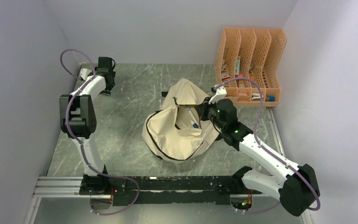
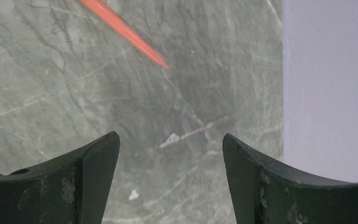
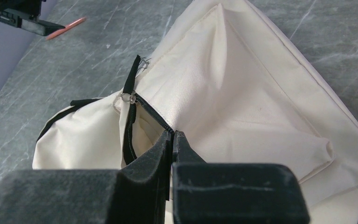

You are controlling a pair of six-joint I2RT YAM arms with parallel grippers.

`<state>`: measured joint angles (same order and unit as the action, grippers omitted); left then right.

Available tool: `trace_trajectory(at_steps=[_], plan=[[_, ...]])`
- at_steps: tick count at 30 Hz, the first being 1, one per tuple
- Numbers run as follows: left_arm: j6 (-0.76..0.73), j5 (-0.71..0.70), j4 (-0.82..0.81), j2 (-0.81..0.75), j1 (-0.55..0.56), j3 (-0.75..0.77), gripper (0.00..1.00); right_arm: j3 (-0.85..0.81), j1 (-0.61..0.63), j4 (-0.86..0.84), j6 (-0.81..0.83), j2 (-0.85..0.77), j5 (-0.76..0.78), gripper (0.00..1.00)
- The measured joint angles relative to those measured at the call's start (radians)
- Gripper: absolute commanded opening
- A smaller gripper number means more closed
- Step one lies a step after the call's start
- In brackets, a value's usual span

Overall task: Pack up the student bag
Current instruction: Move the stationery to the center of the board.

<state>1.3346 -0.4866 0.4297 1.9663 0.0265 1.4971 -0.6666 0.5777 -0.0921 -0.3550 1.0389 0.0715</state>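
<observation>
The student bag (image 1: 175, 135), a cream fabric backpack with black zippers, lies slumped in the middle of the table, its opening gaping. My right gripper (image 1: 201, 112) reaches in from the right. In the right wrist view it (image 3: 173, 134) is shut on the zipper edge of the student bag (image 3: 242, 93) at the mouth. My left gripper (image 1: 106, 89) hangs over the far left of the table, well away from the bag. In the left wrist view it (image 2: 170, 140) is open above bare tabletop, with an orange pen (image 2: 123, 30) lying beyond the fingertips. The same pen (image 3: 65, 27) shows in the right wrist view.
An orange perforated file organizer (image 1: 251, 51) stands at the back right, with small items in its slots. White walls close in on the left, back and right. The left wall (image 2: 328, 84) is close beside my left gripper.
</observation>
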Motion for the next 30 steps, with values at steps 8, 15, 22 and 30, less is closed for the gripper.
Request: trace_trajectory(at_steps=[8, 15, 22, 30], plan=[[0.149, 0.046, 0.083, 0.126, -0.118, 0.13, 0.79, 0.007, 0.0, 0.0, 0.004, -0.009, 0.019, 0.0], [0.233, 0.116, 0.175, 0.236, -0.175, 0.253, 0.76, 0.007, 0.0, -0.001, 0.005, -0.008, 0.023, 0.0], [0.29, 0.184, 0.248, 0.307, -0.192, 0.334, 0.72, 0.007, 0.0, -0.001, 0.011, -0.007, 0.025, 0.0], [0.322, 0.245, 0.293, 0.35, -0.219, 0.386, 0.38, 0.007, 0.0, -0.001, 0.012, -0.006, 0.026, 0.0]])
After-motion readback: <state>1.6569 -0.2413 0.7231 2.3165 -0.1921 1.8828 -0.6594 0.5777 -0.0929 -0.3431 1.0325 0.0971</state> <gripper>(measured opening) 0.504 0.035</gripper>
